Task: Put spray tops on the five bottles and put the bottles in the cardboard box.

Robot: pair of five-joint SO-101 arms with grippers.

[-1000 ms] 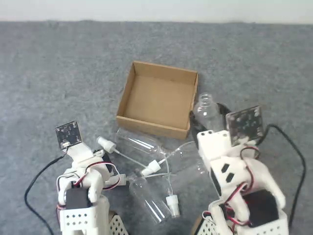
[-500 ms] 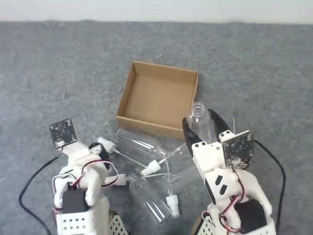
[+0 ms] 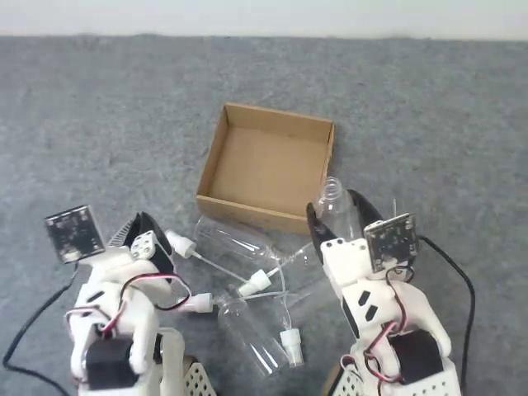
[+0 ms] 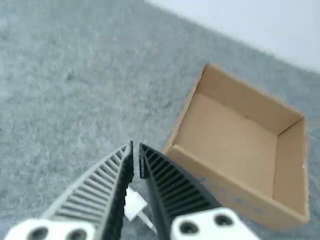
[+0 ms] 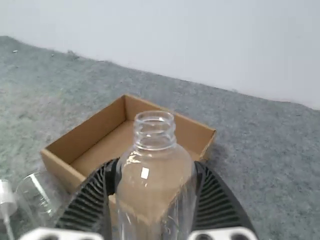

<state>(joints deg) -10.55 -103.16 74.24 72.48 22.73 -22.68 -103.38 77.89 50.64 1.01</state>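
Note:
My right gripper (image 3: pixel 334 213) is shut on an uncapped clear bottle (image 3: pixel 332 195), held upright just in front of the cardboard box (image 3: pixel 216 169). In the right wrist view the bottle (image 5: pixel 154 165) stands between the black fingers (image 5: pixel 87 197), with the box (image 5: pixel 80 145) behind it. My left gripper (image 3: pixel 144 231) is shut and holds nothing, raised near a white spray top (image 3: pixel 179 243). In the left wrist view its fingertips (image 4: pixel 135 149) meet above that spray top (image 4: pixel 134 204), and the box (image 4: pixel 287 165) lies beyond.
Four clear bottles lie on the grey carpet between the arms (image 3: pixel 235 239) (image 3: pixel 309 268) (image 3: pixel 254 334). Three more spray tops with dip tubes lie among them (image 3: pixel 254 285) (image 3: pixel 290 344). Nothing lies in the box. A white wall edges the carpet at the back.
The right arm brought the bottle a little nearer and to the left, still upright. The left arm leaned back and to the left, lifting its gripper.

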